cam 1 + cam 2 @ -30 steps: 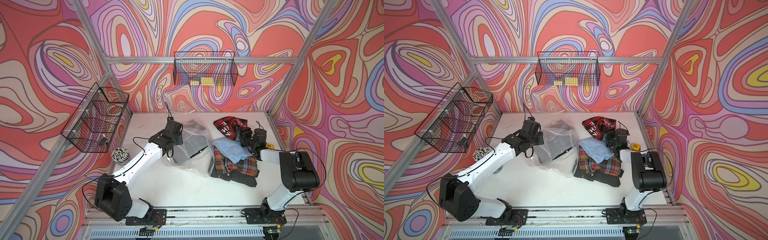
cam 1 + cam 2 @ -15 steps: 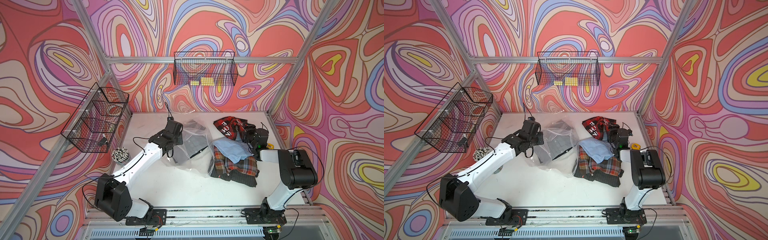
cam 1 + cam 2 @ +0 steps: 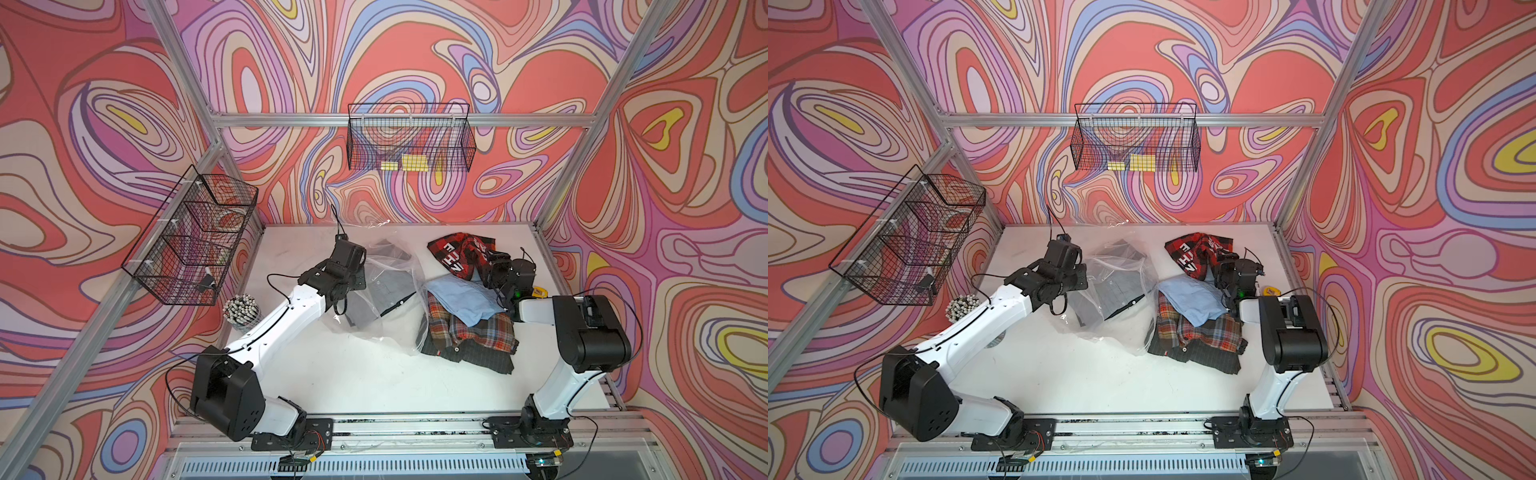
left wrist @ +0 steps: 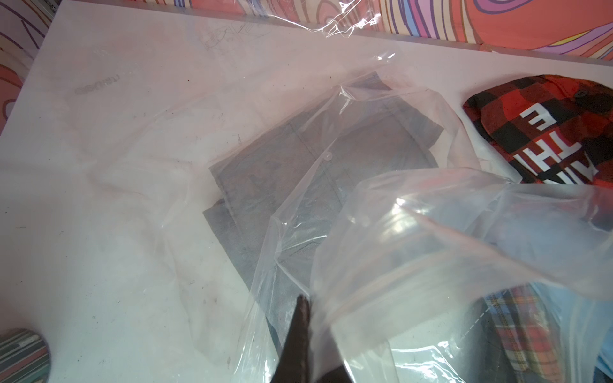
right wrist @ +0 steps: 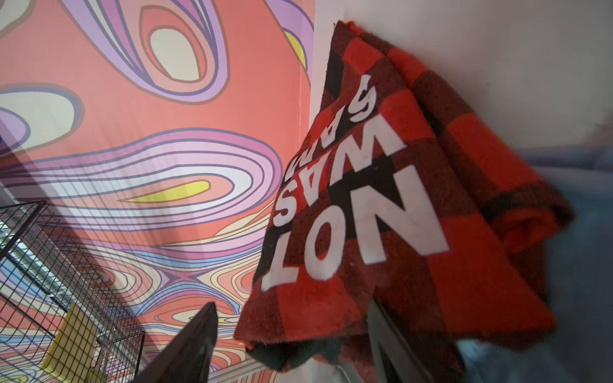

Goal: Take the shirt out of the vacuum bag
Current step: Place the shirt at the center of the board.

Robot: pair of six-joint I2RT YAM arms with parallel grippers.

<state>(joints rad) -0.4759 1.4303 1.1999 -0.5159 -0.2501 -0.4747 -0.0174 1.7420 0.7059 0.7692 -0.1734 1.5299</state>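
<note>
Black wire basket point(image 3: 191, 245) hangs on the wall well left of the large transparent crinkly plastic vacuum bag point(image 3: 395, 332). A cup of black-and-white striped sticks point(image 3: 241, 307) stands on the white bench point(image 3: 324, 374), also left of the bag but nearer. At the bag's left edge the left hand point(image 4: 302, 310) has its fingers together, clamped on a fold of the film, which is held up off the bench there. Inside the bag lies a folded grey buttoned shirt point(image 3: 386, 291). Just beside the bag's right side is a heap: a plaid shirt point(image 3: 469, 332) under a light blue cloth point(image 3: 461, 297). Right of the bag and farther back lies a red-and-black checked cloth with white letters point(image 3: 457, 253). The right hand point(image 5: 292, 308) is at that cloth, fingers apart, with the cloth's lower edge between them.
</note>
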